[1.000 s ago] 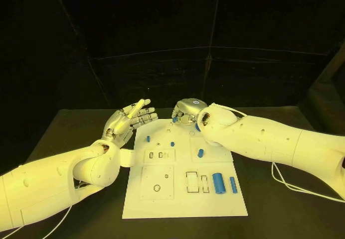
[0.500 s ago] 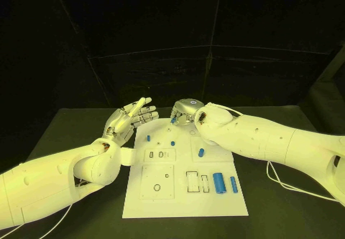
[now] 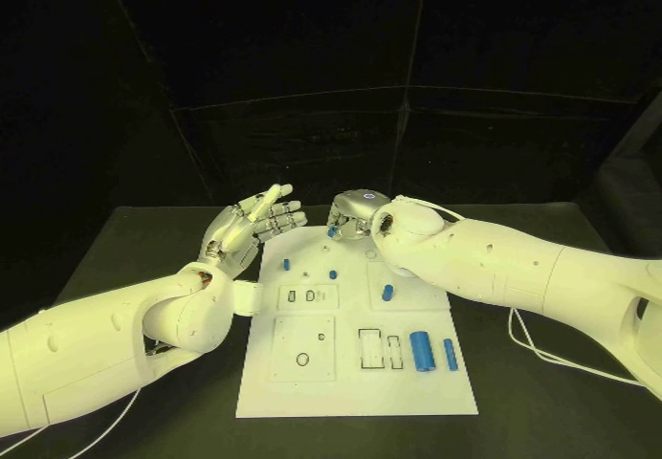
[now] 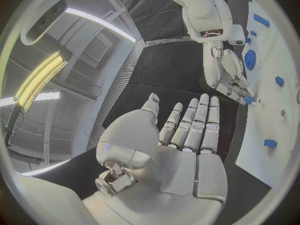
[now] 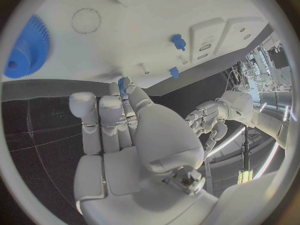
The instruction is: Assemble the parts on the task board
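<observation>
Fingertips of my right robot hand [image 3: 356, 215] pinch a small blue plastic peg [image 3: 334, 230] above the white board [image 3: 345, 382], ready for insertion; left robot hand [image 3: 252, 229] hovers open, clear.

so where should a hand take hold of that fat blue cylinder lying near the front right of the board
Likely across the middle of the fat blue cylinder, from straight above. It lies flat on the task board, its long sides bare; a thinner blue pin lies close on one side and a slot on the other, so fingers must slip into narrow gaps.
</observation>
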Motion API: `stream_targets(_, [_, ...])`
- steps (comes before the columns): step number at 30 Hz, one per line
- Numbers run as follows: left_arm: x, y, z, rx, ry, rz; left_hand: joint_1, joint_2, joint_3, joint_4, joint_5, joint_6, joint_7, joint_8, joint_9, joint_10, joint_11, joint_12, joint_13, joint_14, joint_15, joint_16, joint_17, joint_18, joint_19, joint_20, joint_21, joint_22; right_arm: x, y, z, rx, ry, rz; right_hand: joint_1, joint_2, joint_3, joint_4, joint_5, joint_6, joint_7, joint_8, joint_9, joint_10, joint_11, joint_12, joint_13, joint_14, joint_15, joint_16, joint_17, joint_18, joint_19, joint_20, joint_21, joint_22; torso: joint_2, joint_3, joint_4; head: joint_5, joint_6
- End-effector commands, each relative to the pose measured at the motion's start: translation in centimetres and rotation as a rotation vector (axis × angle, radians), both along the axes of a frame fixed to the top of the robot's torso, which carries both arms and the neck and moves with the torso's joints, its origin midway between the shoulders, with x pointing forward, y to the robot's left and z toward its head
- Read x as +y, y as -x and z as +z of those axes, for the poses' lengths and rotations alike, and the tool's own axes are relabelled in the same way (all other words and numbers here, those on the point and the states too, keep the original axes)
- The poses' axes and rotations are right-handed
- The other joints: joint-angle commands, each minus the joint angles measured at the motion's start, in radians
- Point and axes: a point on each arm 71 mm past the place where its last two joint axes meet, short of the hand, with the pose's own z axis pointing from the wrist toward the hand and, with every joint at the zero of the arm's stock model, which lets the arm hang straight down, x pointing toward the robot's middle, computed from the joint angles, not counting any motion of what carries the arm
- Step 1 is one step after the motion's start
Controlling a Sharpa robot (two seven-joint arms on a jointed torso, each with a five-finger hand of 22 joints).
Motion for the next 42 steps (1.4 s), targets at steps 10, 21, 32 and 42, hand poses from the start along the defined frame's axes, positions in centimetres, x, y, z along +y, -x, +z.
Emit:
stream_targets(10, [0.0, 0.0, 0.9, -0.085, 0.042, 0.005, 0.014, 0.000, 0.005, -0.006, 0.004, -0.009, 0.123, -0.007, -0.001, -0.009, 0.002, -0.008, -0.001, 0.004, 0.005, -0.005, -0.002, 0.007, -0.006, 0.001, -0.006, -0.002, 0.5, 0.1, -0.2, 0.019, 0.015, 0.014, -0.009, -0.001, 0.008, 0.002, -0.006, -0.002, -0.001, 0.004, 0.001, -0.006, 0.002, -0.006, -0.001, 0.000, -0.001, 0.004, -0.001, -0.007, -0.001, 0.004, 0.005, 0.000, 0.000, 0.0001, -0.0005, 0.001, -0.005])
stream_targets(21, [0.0, 0.0, 1.0, -0.084, 0.041, 0.003, 0.015, -0.001, 0.006, -0.007, 0.004, -0.013, 0.123, -0.009, -0.002, -0.014, 0.002, -0.010, -0.001, 0.003, 0.006, -0.007, -0.003, 0.006, -0.010, 0.001, -0.007, -0.003, 0.2, -0.2, -0.3, 0.018, 0.018, -0.005, -0.058, -0.073, 0.020, 0.013, -0.019, -0.261, 0.028, -0.003, -0.005, -0.156, 0.034, -0.003, -0.002, -0.032, 0.026, -0.056, -0.101, 0.009, -0.067, 0.031, -0.045, -0.091, 0.000, 0.0009, -0.0009, 0.003, -0.005])
stream_targets(32, [0.5, -0.1, 1.0, -0.081, 0.037, 0.009, 0.015, -0.002, 0.006, -0.008, 0.004, -0.014, 0.123, -0.009, -0.002, -0.016, 0.003, -0.011, -0.002, 0.002, 0.006, -0.008, -0.003, 0.006, -0.009, 0.001, -0.008, -0.004, -2.8, 0.5, 1.1, -0.043, -0.053, -0.047, -0.074, -0.083, 0.023, 0.030, 0.002, -0.196, 0.023, 0.013, 0.005, -0.088, 0.025, 0.039, 0.010, -0.028, 0.022, -0.051, -0.098, 0.006, -0.052, 0.031, -0.033, -0.071, -0.001, 0.0022, -0.0080, 0.005, 0.001])
stream_targets(42, [0.8, 0.0, 1.0, -0.082, 0.035, 0.012, 0.015, -0.002, 0.007, -0.009, 0.004, -0.015, 0.123, -0.010, -0.002, -0.017, 0.003, -0.012, -0.002, 0.001, 0.006, -0.009, -0.004, 0.006, -0.009, 0.001, -0.008, -0.004, -10.8, 1.0, 4.1, 0.083, -0.165, -0.216, -0.142, -0.201, -0.032, 0.109, 0.057, -0.147, -0.017, 0.025, 0.005, 0.175, -0.036, 0.236, 0.146, 0.025, -0.028, 0.110, 0.118, -0.026, 0.054, -0.018, 0.067, 0.105, -0.005, 0.0056, -0.0247, 0.000, 0.011])
